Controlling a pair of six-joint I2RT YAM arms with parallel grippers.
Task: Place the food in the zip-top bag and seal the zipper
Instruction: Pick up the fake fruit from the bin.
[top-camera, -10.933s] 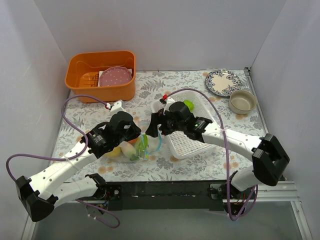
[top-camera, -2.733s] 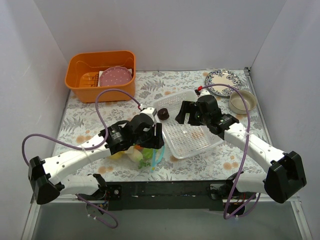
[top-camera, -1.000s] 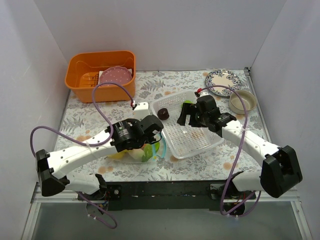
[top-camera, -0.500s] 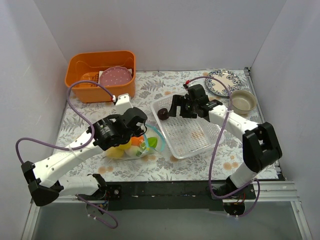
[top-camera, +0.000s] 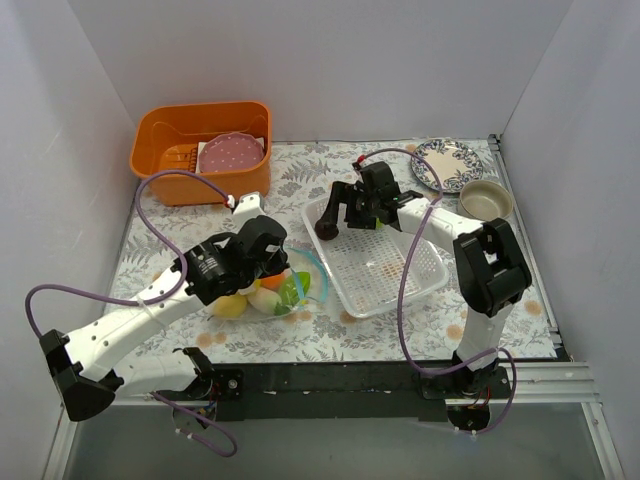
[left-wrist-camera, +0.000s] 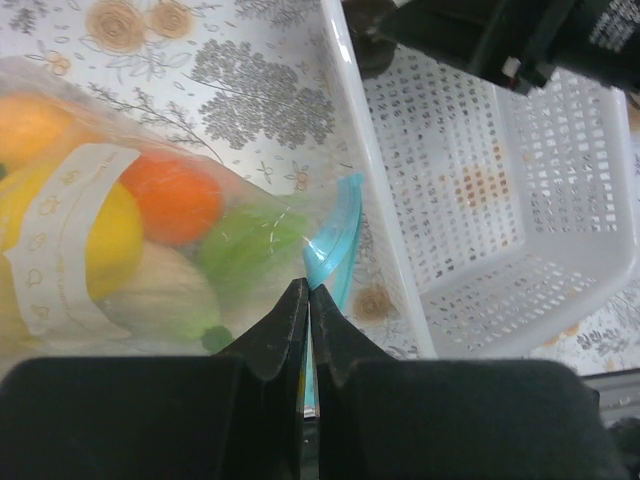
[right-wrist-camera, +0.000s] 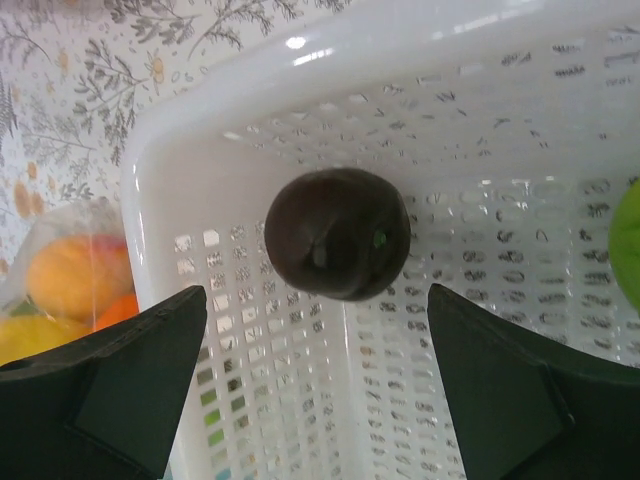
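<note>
Ball (right-wrist-camera: 337, 233), dark brown, lying in a corner of the white mesh basket (right-wrist-camera: 170, 150), centred just beyond the wide-spread fingers of the right gripper (right-wrist-camera: 315, 300) and untouched by them. Left gripper (left-wrist-camera: 308, 292) pinched together on the teal zipper (left-wrist-camera: 335, 230) of the zip-top bag (left-wrist-camera: 250, 210); yellow, orange, green and white food (left-wrist-camera: 180, 197) lies inside, just ahead and left of its fingertips

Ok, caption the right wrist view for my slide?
Right arm's jaws open, framing the dark brown ball in a corner of the white basket, with the bag of food just outside.
</note>
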